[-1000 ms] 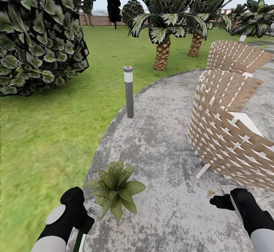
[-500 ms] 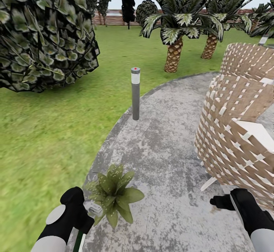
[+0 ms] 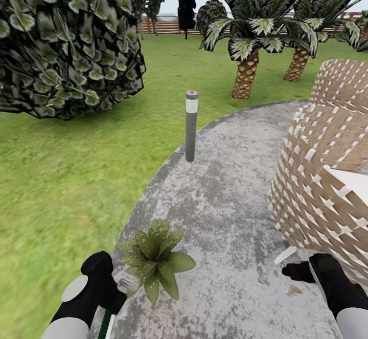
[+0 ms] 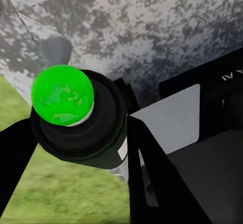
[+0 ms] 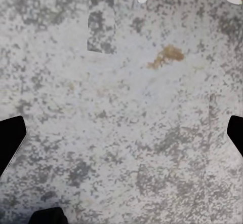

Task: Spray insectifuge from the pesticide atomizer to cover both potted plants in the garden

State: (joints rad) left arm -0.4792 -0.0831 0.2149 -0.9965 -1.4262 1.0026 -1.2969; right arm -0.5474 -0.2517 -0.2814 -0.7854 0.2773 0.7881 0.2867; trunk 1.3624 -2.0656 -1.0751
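My left gripper (image 3: 108,289) sits low at the patio's left edge, shut on the pesticide atomizer (image 3: 107,324). The left wrist view shows the atomizer (image 4: 83,127) close up between the black fingers (image 4: 152,178): a dark body topped by a bright green knob. One potted plant (image 3: 154,260), a low rosette of pointed green leaves, stands on the grey paving just right of that hand. My right gripper (image 3: 295,272) hovers over bare paving at the lower right. It is open and empty, and its fingertips (image 5: 10,144) show at the edges of the right wrist view.
Woven wicker chairs (image 3: 327,175) crowd the right side, one white leg (image 3: 284,255) close to my right hand. A grey bollard light (image 3: 190,125) stands at the patio rim. A big leafy bush (image 3: 61,42) rises on the lawn (image 3: 66,185) at left, with palms (image 3: 245,73) and a fence (image 3: 163,26) beyond.
The camera has shifted: bollard, palms and chairs slid rightward in the picture and the bush looms larger. Both arms keep their pose, and the left still holds the atomizer.
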